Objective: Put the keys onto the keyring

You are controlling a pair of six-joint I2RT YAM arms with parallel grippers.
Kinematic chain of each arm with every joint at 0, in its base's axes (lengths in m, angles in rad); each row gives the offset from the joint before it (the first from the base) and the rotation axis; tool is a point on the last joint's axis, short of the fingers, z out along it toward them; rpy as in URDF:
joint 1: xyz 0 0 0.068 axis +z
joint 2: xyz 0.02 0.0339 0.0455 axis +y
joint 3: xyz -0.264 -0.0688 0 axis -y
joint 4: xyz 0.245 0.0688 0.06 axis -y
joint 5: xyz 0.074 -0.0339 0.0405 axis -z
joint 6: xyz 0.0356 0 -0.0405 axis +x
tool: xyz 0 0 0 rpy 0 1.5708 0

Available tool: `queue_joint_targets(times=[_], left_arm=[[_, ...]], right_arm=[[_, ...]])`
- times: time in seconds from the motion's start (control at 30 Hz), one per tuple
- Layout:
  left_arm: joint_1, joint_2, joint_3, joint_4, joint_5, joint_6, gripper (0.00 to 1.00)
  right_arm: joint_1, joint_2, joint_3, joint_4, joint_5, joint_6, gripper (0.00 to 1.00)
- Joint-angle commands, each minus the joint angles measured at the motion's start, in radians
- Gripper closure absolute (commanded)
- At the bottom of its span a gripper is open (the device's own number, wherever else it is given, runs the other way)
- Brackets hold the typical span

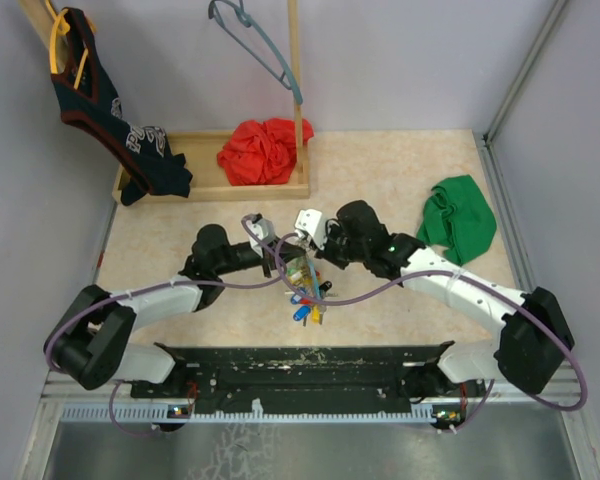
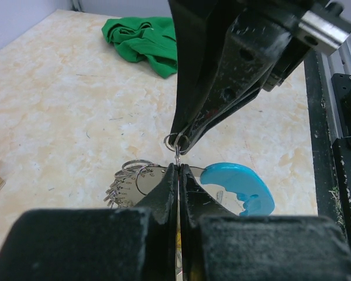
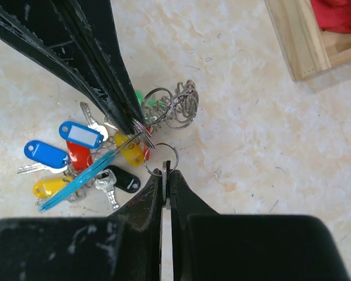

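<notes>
Two grippers meet tip to tip over a bunch of keys (image 3: 82, 134) in the middle of the table (image 1: 400, 180).
The left gripper (image 2: 178, 170) pinches the edge of the keyring (image 2: 240, 184), beside its light-blue part. The right gripper (image 3: 165, 172) is closed tight on a small metal ring (image 3: 161, 157). The keys, with blue, red, yellow and black tags, lie just under them.
</notes>
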Motion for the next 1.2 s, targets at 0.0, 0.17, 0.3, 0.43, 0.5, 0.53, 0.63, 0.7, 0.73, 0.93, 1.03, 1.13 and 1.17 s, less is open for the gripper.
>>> queue_joint_targets(times=[0.0, 0.17, 0.3, 0.43, 0.5, 0.53, 0.63, 0.7, 0.73, 0.93, 1.03, 1.13, 1.17], left_arm=[[-0.002, -0.002, -0.016, 0.150, 0.011, -0.017, 1.00], [-0.007, 0.027, -0.021, 0.221, 0.021, -0.035, 1.00], [-0.009, 0.036, -0.022, 0.240, 0.015, -0.034, 1.00], [-0.009, 0.027, -0.028, 0.210, -0.009, -0.013, 1.00], [-0.010, 0.010, -0.027, 0.155, -0.042, 0.025, 1.00], [-0.009, 0.001, -0.023, 0.113, -0.063, 0.045, 1.00], [-0.009, -0.021, -0.015, 0.003, -0.129, 0.095, 1.00], [-0.009, -0.026, -0.008, -0.059, -0.180, 0.112, 1.00], [-0.009, -0.022, 0.002, -0.094, -0.196, 0.119, 1.00], [-0.007, 0.079, 0.072, -0.175, -0.273, 0.094, 1.00], [-0.005, 0.164, 0.150, -0.202, -0.291, 0.078, 0.99], [0.001, 0.264, 0.232, -0.219, -0.298, 0.040, 0.94], [0.006, 0.305, 0.257, -0.217, -0.299, 0.022, 0.92]], right_arm=[[-0.014, 0.032, 0.006, 0.043, -0.063, 0.011, 1.00], [-0.014, 0.071, 0.020, 0.033, -0.132, -0.007, 1.00], [-0.014, 0.095, 0.033, 0.024, -0.170, -0.017, 1.00], [-0.014, 0.082, 0.025, 0.030, -0.130, -0.007, 1.00], [-0.016, 0.060, 0.010, 0.049, -0.091, 0.015, 1.00], [-0.018, 0.052, 0.006, 0.055, -0.076, 0.025, 1.00], [-0.020, 0.031, -0.004, 0.083, -0.030, 0.072, 0.80], [-0.020, 0.012, -0.014, 0.102, 0.005, 0.101, 0.53], [-0.020, 0.001, -0.026, 0.116, 0.033, 0.125, 0.50], [-0.026, -0.090, -0.109, 0.192, 0.208, 0.287, 0.40], [-0.026, -0.130, -0.168, 0.227, 0.269, 0.373, 0.32], [-0.026, -0.183, -0.243, 0.293, 0.284, 0.436, 0.27], [-0.026, -0.200, -0.265, 0.309, 0.305, 0.471, 0.24]])
